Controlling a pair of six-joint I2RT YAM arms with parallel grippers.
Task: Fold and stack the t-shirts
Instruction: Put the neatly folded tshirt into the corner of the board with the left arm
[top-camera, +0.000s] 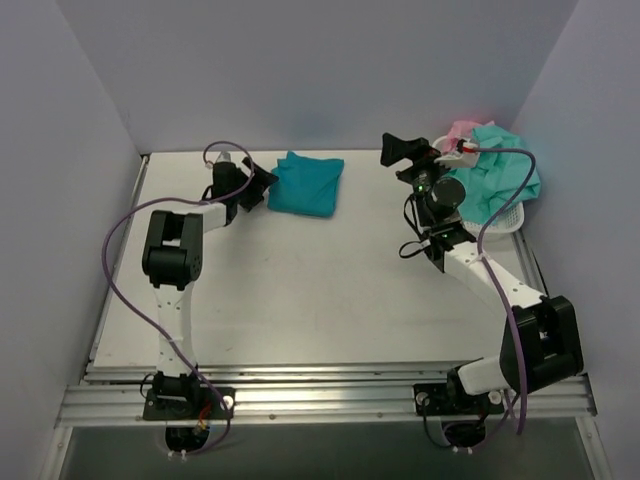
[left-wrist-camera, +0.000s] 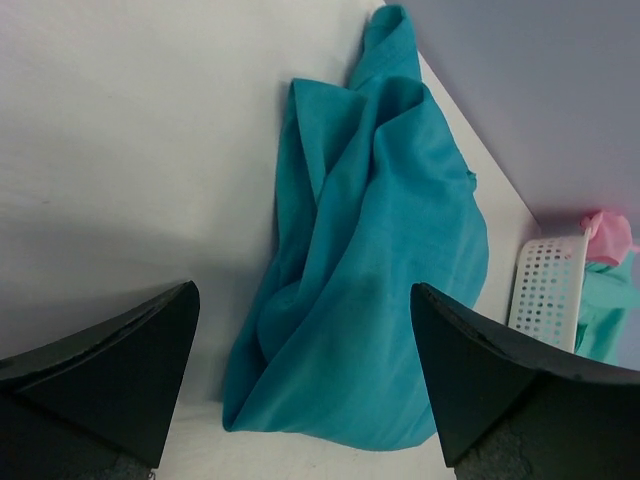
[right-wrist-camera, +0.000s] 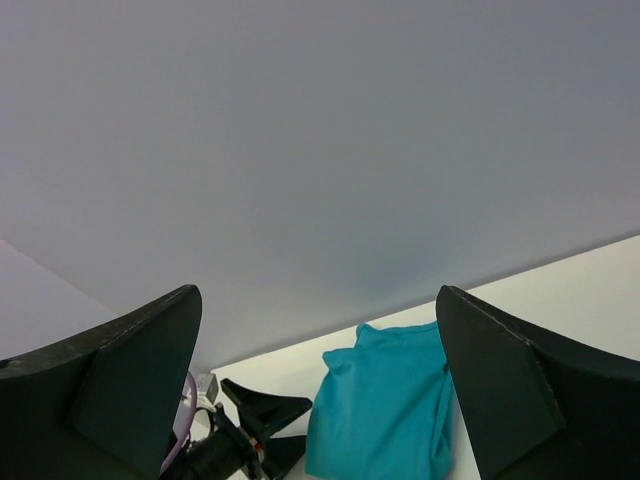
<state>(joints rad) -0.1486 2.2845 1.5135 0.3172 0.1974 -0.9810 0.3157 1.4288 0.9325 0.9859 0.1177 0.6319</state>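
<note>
A deep teal-blue t-shirt lies loosely folded near the back of the table; it also fills the left wrist view and shows low in the right wrist view. My left gripper stands open just left of the shirt, nothing between its fingers. My right gripper is open and raised, to the right of the shirt and apart from it. A mint-green t-shirt and a pink t-shirt are heaped in the basket.
The white perforated basket stands at the back right corner, beside my right arm. Grey walls close in the table at the back and both sides. The left gripper's fingers show in the right wrist view.
</note>
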